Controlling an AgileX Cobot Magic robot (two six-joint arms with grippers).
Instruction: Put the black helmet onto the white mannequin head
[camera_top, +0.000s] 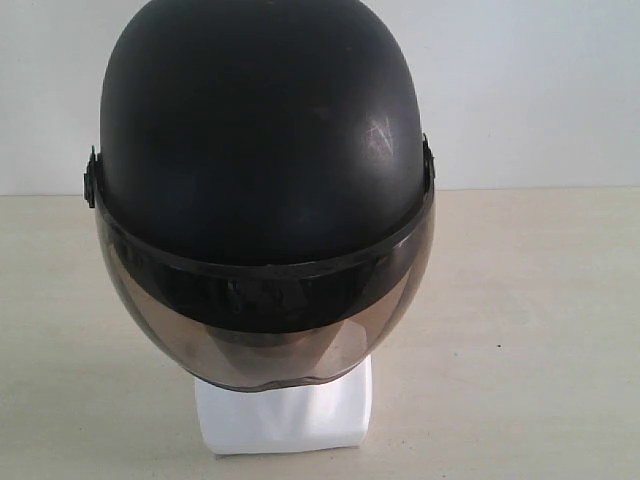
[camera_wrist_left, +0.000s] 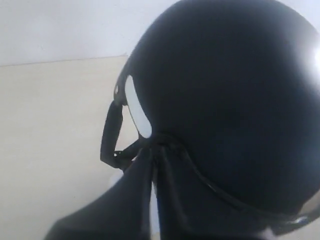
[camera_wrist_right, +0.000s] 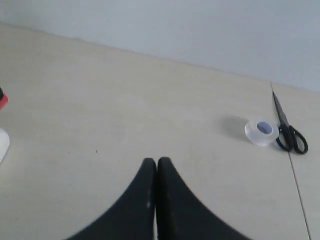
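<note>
The black helmet (camera_top: 260, 150) sits over the white mannequin head, whose blocky base (camera_top: 285, 415) shows below the smoky visor (camera_top: 270, 335); the face is hidden. Neither gripper appears in the exterior view. In the left wrist view the helmet (camera_wrist_left: 225, 100) fills the picture, with a sliver of white head (camera_wrist_left: 137, 112) and a chin strap (camera_wrist_left: 111, 132) beside it. My left gripper (camera_wrist_left: 156, 150) is shut and clear of the helmet. My right gripper (camera_wrist_right: 157, 162) is shut and empty above the bare table.
A clear tape roll (camera_wrist_right: 261, 131) and black scissors (camera_wrist_right: 287, 132) lie on the beige table (camera_wrist_right: 125, 110) beyond the right gripper. A red tab (camera_wrist_right: 2, 100) peeks in at that view's edge. A white wall (camera_top: 540, 90) backs the table.
</note>
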